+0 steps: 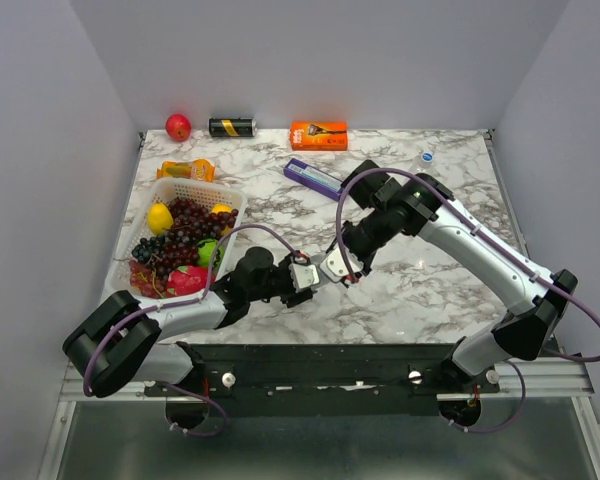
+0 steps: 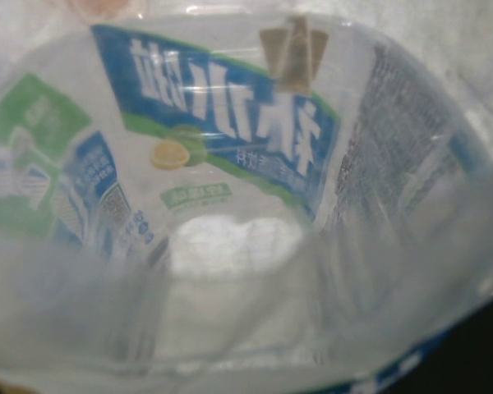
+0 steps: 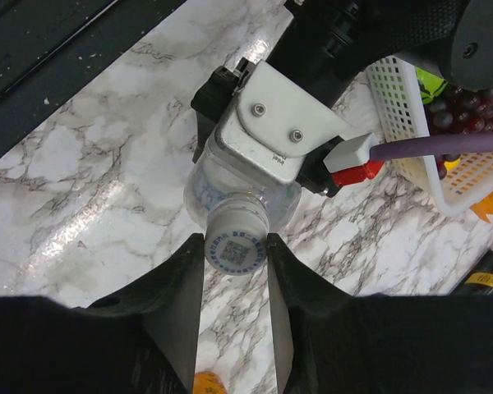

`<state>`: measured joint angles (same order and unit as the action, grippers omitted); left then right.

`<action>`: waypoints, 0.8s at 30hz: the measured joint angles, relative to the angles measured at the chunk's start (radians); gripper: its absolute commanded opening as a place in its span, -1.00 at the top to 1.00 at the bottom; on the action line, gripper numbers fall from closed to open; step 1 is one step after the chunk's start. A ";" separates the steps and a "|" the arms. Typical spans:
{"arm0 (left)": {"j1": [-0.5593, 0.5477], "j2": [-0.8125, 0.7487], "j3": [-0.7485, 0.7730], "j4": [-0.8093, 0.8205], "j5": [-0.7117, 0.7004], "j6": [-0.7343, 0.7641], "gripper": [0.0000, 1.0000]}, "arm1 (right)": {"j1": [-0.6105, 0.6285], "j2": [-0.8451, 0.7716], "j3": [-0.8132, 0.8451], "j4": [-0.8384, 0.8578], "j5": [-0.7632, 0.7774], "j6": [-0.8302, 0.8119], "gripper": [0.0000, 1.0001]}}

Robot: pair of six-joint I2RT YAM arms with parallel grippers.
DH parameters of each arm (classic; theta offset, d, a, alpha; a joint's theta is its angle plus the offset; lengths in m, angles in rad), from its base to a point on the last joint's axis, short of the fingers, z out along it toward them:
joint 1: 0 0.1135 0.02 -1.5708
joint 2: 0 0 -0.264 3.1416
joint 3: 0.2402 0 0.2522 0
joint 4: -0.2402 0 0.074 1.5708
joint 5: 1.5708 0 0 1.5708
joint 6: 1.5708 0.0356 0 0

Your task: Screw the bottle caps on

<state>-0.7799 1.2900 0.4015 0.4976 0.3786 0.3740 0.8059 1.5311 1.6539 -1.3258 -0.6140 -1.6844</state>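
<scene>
I'm seeing bright, even light; the bottle [image 2: 230,164] is blurring in the left wrist view, the desk [image 3: 90,217] glinting softly.

Basket [image 1: 195,186] at counter [image 1: 430,290] left, packet [image 1: 187,170] behind it, apple [image 1: 178,127], can [image 1: 232,127] and box [image 1: 318,135] along the back edge, carton [image 1: 312,179] mid-counter, loose cap [image 1: 427,157] back right, bottle [image 3: 248,197] near centre in left claw [image 1: 305,275], cap [image 3: 234,253] on it between right claw [image 3: 236,240] fingers

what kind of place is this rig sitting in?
Most likely a robot test cell, not a real kitchen. A marble-print table is boxed in by plain grey walls. The items look like staged props: a basket of fruit, a black can and an orange box.
</scene>
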 measured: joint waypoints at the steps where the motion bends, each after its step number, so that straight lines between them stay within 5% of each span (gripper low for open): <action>1: 0.000 0.000 0.000 0.000 0.000 0.002 1.00 | 0.000 0.000 0.000 0.002 0.000 0.010 0.41; 6: 0.000 0.000 0.000 -0.003 -0.029 -0.010 1.00 | 0.000 0.035 0.037 0.022 0.013 0.199 0.60; 11: 0.004 -0.016 0.000 -0.023 -0.200 -0.060 1.00 | -0.027 0.163 0.165 0.066 0.056 0.591 0.70; 15: 0.006 -0.038 0.000 -0.061 -0.387 -0.075 1.00 | -0.076 0.289 0.282 0.087 0.044 0.935 0.99; 24: -0.011 -0.044 0.057 -0.235 -0.687 0.013 1.00 | -0.188 0.420 0.293 0.151 -0.103 1.446 0.99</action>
<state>-0.7914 1.2461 0.4583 0.2626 -0.3080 0.3866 0.6174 1.9511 1.9469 -1.1748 -0.7174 -0.2382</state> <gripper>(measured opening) 0.696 0.368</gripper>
